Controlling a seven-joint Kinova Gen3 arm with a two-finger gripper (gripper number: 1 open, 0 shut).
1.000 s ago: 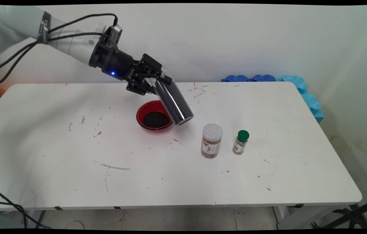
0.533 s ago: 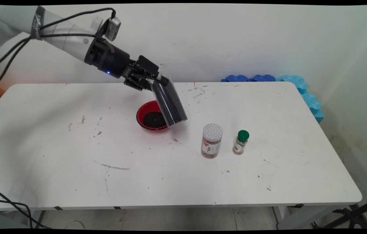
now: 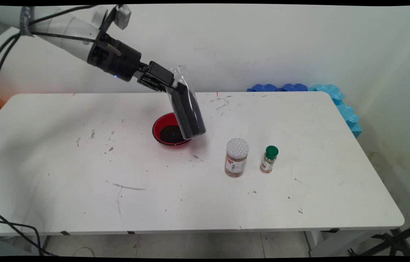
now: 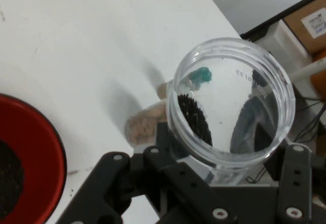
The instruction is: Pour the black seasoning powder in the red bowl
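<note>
My gripper (image 3: 173, 88) is shut on a clear plastic jar (image 3: 187, 111) partly filled with dark granules. It hangs tilted above the table, open mouth up and to the left, base down over the right rim of a red bowl (image 3: 157, 127). The bowl holds a dark heap of the same granules. In the hand view the jar's round mouth (image 4: 232, 102) faces the camera, with granules lying against its wall, the gripper (image 4: 224, 173) clamped around it and the red bowl (image 4: 38, 142) at lower left. A white-lidded spice jar (image 3: 236, 157) stands to the right of the bowl.
A small green-capped bottle (image 3: 270, 159) stands right of the spice jar. Blue and cyan foam pieces (image 3: 301, 87) lie along the table's back right edge by the wall. Black cables hang at the table's front left corner (image 3: 12, 229).
The hand has risen and turned, swinging the jar from a strong slant to nearer upright. Its base has shifted left, closer over the bowl's rim.
</note>
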